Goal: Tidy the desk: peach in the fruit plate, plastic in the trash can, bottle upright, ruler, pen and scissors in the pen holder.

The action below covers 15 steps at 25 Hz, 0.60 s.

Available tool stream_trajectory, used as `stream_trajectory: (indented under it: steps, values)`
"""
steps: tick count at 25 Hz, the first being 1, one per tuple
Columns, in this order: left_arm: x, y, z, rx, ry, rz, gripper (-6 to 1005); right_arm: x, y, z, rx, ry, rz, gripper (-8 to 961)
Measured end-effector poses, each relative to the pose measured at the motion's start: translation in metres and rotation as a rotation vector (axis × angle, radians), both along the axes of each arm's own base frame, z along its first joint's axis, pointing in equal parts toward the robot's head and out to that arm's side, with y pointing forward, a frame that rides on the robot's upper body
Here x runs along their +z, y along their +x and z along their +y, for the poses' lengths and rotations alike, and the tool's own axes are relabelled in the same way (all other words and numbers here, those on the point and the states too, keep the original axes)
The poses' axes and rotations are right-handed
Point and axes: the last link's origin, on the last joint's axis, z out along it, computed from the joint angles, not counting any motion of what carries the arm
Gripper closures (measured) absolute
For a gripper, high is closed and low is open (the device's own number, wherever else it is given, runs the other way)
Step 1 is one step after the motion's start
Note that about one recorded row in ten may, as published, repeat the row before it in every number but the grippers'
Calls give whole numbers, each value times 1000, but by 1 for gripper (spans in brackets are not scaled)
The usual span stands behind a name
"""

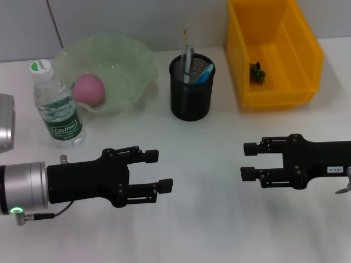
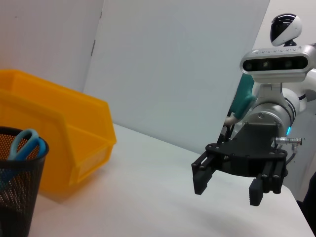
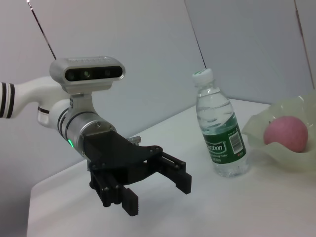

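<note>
Nearest, the left gripper [image 1: 153, 172] and right gripper [image 1: 249, 161] hover over the white desk [image 1: 208, 230], both released and empty, jaws spread. Behind them, the ribbed clear bottle [image 1: 56, 104] stands upright. The mesh pen holder [image 1: 191, 87] holds pen and scissors; the ruler cannot be distinguished. The peach [image 1: 89, 89] rests in the translucent scalloped fruit plate [image 1: 131, 60]. Plastic [image 1: 256, 73] lies in the rigid yellow trash can [image 1: 274, 55]. Risk: a retreating left arm could topple the light, tall bottle.

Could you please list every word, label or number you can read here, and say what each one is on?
"Cestbon": green label of the bottle, readable in the head view and partly in the right wrist view.
Barcode beside it: digits too small to read.
White sticker on the right claw: printed characters too small to read.
</note>
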Motion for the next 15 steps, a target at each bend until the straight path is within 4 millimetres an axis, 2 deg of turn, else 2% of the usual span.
stream_trajectory:
  steps: [15]
  values:
    - [0, 0, 0, -2, -3, -3, 216, 0, -1, 0, 7, -6, 0, 277]
